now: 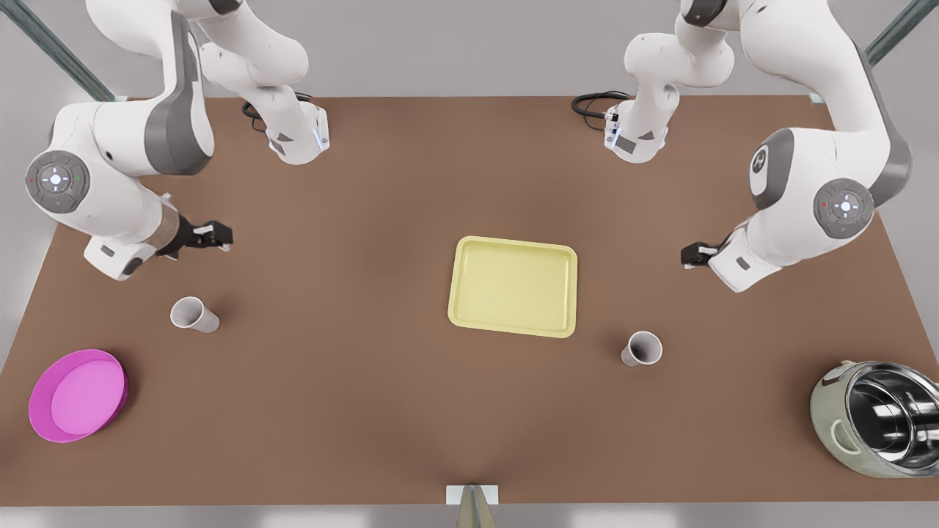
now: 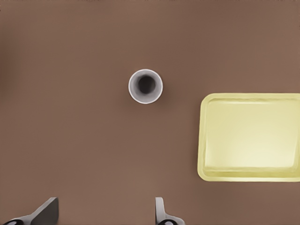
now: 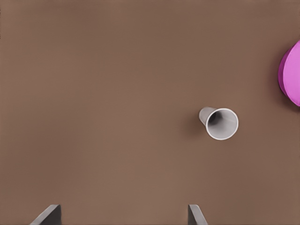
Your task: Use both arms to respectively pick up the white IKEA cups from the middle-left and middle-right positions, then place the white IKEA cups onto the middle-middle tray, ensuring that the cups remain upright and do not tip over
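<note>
Our right gripper hangs wide open above the brown table, near one white cup that stands upright by the pink bowl. Our left gripper is wide open too, up over the table near the other upright cup. Between both cups we see the yellow tray, and a steel pot sits in the corner.

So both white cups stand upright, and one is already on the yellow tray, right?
Not quite: the front view shows both cups upright on the table, none on the tray. Left gripper and right gripper hover open above.
</note>
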`<state>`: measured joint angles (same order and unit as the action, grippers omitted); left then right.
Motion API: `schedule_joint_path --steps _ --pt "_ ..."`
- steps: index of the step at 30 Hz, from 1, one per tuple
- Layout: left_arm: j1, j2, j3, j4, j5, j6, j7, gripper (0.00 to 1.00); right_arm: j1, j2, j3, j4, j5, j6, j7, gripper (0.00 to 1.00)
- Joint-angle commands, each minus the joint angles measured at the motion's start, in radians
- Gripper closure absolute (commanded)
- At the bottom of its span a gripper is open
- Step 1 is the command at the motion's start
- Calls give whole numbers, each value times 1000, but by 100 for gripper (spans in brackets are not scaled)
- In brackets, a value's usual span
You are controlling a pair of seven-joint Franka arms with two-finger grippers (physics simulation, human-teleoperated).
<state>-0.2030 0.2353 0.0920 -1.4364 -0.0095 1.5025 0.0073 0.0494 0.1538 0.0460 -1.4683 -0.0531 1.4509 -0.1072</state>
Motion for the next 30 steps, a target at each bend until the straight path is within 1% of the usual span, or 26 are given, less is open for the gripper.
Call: schedule_joint_path --steps 1,2,3,4,5,6,7,8,9,10,12,14,17,19,22,23,26,27,30 --pt "-4 6 2 -2 0 90 -10 0 -2 1 0 -3 -8 117 -52 0" --pt "-12 15 3 -2 0 90 -10 0 -3 18 -2 6 -5 115 -54 0" --pt "-12 84 2 19 9 88 -10 0 -17 52 -2 14 -39 117 -55 0" --pt "0 195 2 85 8 137 -7 0 -17 79 0 14 -132 117 -55 0" --pt "4 277 2 96 5 209 -36 0 -48 124 -2 19 -149 141 -78 0" --pt "8 314 2 108 5 237 -76 0 -94 185 0 25 -146 186 -141 0" --pt "11 387 2 140 5 283 -78 0 -163 252 3 22 -137 244 -183 0" --pt "22 433 0 139 3 355 -78 0 -203 285 2 14 -81 272 -210 0" --pt "33 443 0 129 -53 384 -78 0 -261 332 2 16 -54 338 -285 0" --pt "33 443 0 103 -55 400 -73 0 -304 369 3 16 -50 399 -334 0" --pt "33 450 0 63 -55 464 -72 0 -327 394 2 -3 -28 447 -365 0" --pt "33 458 2 53 -55 469 -72 0 -345 394 3 -58 -24 510 -413 0" --pt "34 458 3 -18 -53 521 -70 0 -353 360 5 -159 -5 565 -414 0" --pt "36 472 2 -33 -55 521 -72 0 -373 306 6 -268 -2 654 -454 0" --pt "36 503 2 -33 -55 542 -75 0 -399 326 6 -276 2 668 -468 0" --pt "36 501 3 -33 -55 541 -70 28 -408 331 5 -296 4 695 -468 0" --pt "36 495 2 -33 -63 532 -79 71 -421 349 6 -305 16 714 -468 0" --pt "36 489 0 -35 -64 512 -79 79 -421 355 6 -305 16 717 -468 0" --pt "34 487 -18 -33 -63 507 -79 79 -421 371 8 -306 38 717 -468 0"
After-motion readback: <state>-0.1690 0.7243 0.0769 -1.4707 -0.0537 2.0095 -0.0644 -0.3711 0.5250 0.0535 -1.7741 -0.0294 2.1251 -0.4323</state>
